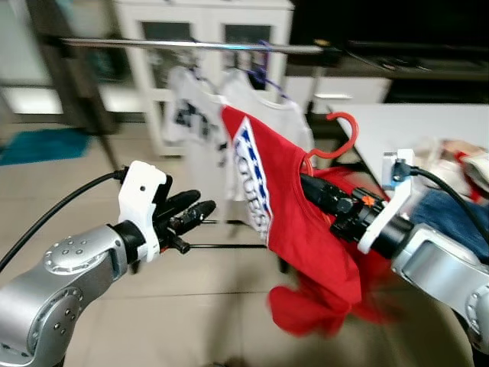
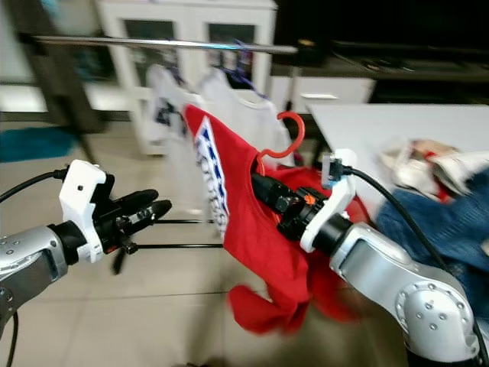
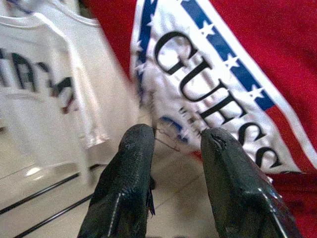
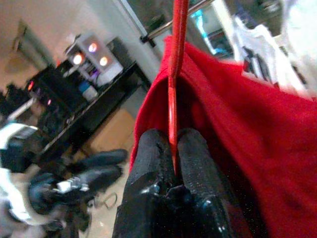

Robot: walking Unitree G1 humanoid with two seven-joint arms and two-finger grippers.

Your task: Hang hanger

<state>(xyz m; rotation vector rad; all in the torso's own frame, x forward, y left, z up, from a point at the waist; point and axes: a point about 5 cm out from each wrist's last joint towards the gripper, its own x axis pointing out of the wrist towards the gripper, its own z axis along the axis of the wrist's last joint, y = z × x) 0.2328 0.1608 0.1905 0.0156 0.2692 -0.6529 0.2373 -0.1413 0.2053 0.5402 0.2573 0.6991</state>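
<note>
A thin red plastic hanger [image 1: 336,138] carries a red T-shirt [image 1: 283,222] with a white-and-blue printed panel reading GUESS in black letters. The hanger's curved hook points up and sits in the air below a horizontal silver metal clothes rail [image 1: 191,46], apart from it. Its stem is pinched between 2 black fingers [image 4: 148,163] of the right gripper [image 4: 171,148]. The shirt hangs tilted, its crumpled hem drooping low above the tiled floor.
</note>
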